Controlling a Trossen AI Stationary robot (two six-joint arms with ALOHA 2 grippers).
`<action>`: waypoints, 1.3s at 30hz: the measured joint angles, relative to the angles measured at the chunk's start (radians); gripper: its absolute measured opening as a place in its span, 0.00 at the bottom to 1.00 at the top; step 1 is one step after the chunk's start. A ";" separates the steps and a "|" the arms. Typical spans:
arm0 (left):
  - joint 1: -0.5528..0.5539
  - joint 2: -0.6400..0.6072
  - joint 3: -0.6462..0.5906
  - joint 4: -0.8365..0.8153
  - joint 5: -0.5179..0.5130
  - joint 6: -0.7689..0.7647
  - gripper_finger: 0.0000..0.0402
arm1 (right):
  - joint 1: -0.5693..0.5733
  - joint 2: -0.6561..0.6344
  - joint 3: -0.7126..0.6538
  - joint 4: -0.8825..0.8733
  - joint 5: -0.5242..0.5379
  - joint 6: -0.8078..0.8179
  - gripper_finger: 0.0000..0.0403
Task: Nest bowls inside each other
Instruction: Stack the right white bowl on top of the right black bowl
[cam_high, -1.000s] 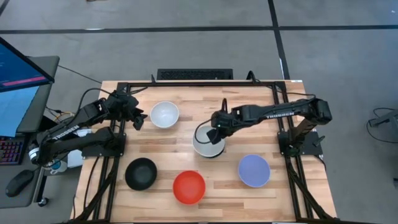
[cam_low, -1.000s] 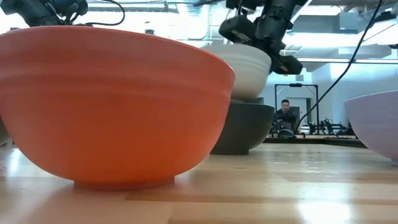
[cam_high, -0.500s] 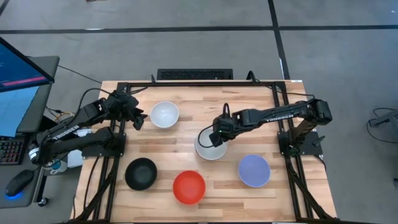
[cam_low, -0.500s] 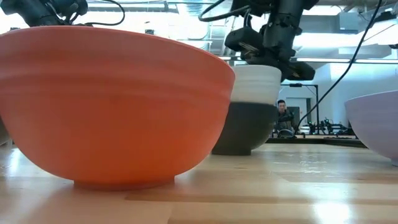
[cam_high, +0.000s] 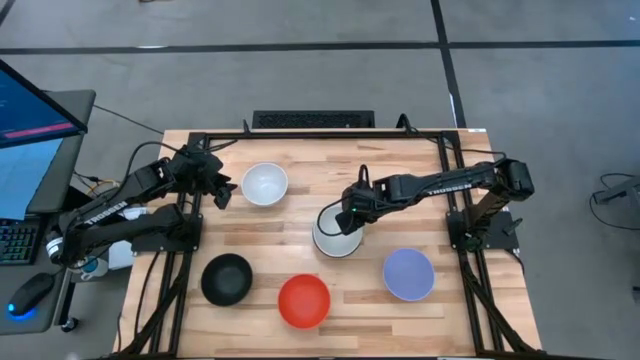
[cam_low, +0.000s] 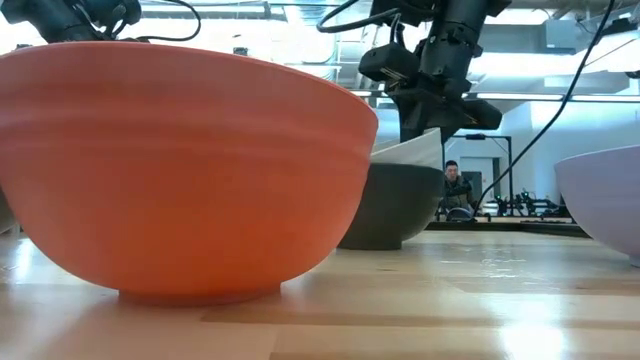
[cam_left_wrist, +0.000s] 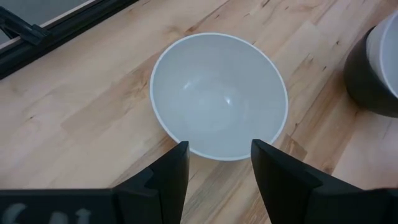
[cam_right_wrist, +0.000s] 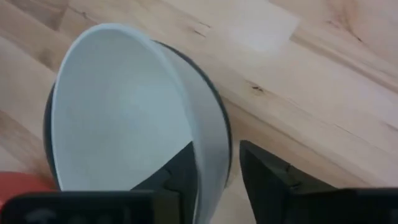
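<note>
The right claw sits over the middle of the bench, with its fingers straddling the rim of a white bowl: one finger inside, one outside. The right wrist view shows the rim between the fingers with the outer one standing slightly off the wall, so the claw has just released it. This white bowl rests inside a black bowl; the low view shows it tilted, not yet seated level.

The left claw waits near the bench's rear left edge, fingers parted and empty, directly facing a second white bowl. That bowl lies just ahead of the fingers and touches neither.

Loose bowls along the front edge: black, red, lavender. The left arm is nearer the second white bowl and the loose black bowl; the right arm is nearer the lavender one. Judged stage: first nesting nearly complete.
</note>
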 joint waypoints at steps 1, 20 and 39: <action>0.000 0.000 0.000 0.000 0.000 0.000 0.41 | -0.004 0.000 0.000 -0.003 -0.003 -0.009 0.36; 0.000 0.000 0.000 0.000 0.000 0.000 0.41 | -0.057 0.001 0.000 0.022 -0.012 -0.118 0.09; 0.000 0.055 0.000 -0.001 0.000 0.001 0.41 | -0.032 0.066 0.001 0.048 -0.069 -0.096 0.26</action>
